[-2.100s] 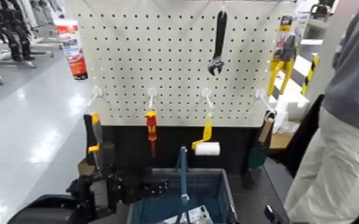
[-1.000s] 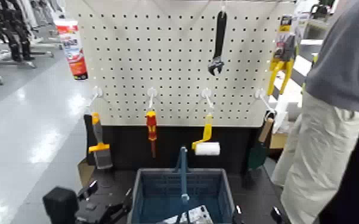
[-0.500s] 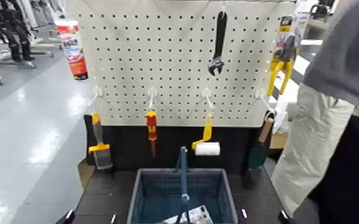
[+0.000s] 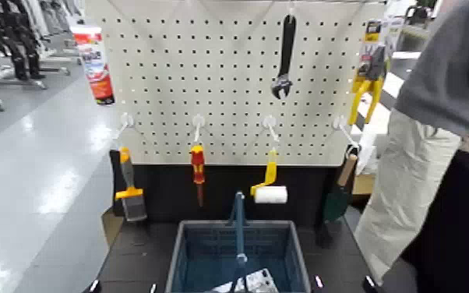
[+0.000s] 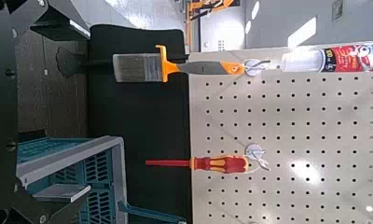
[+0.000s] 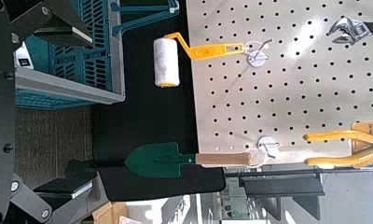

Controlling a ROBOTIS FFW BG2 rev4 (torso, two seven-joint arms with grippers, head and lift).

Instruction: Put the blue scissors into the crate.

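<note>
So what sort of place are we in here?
Probably a robotics lab or an exhibition hall with a mock tool display: a pale perforated pegboard hung with hand tools, a blue-grey plastic basket before it, and black machines on wheeled metal frames behind.

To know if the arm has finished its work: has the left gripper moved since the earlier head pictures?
Yes. The left gripper has moved back from the crate, down to the bottom edge of the head view.
</note>
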